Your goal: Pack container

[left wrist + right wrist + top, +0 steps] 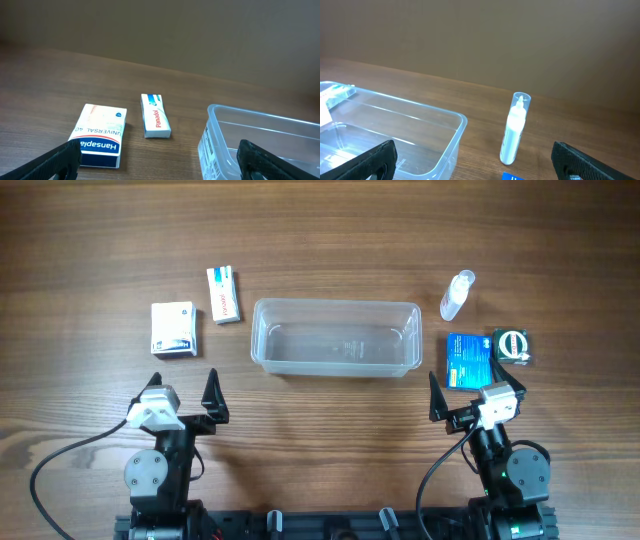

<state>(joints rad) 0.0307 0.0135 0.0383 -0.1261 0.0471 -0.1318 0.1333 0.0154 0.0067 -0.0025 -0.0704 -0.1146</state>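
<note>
The container point(335, 303) is seen at the middle of the wooden table point(330, 240), long side across, upright, with nothing inside. It lies ahead of and between the two arms and is touched by neither.

The left gripper point(183, 385) is raised near the table's near edge, fingers spread wide, nothing between them. In the left wrist view the gripper point(160, 160) is aimed at the gap between the boxes and the container's left end point(260, 135).

The right gripper point(476, 392) is likewise spread wide and holds nothing. It is placed just short of the blue box point(467, 360).

Left of the container, a Hansaplast box point(173, 329) point(99, 135) is lying flat. A slim Panadol box point(224, 294) point(155, 115) is lying farther back, between it and the container, apart from both.

Right of the container, a small clear bottle point(457, 295) point(514, 129) is standing beside the far right corner, not touching. The blue box is set just off the container's right end. A dark packet with a round green-and-white label point(513, 345) is placed just beside the blue box; contact between the two cannot be told.

In the right wrist view the container's right end point(395, 130) is seen at left and the bottle at centre.
</note>
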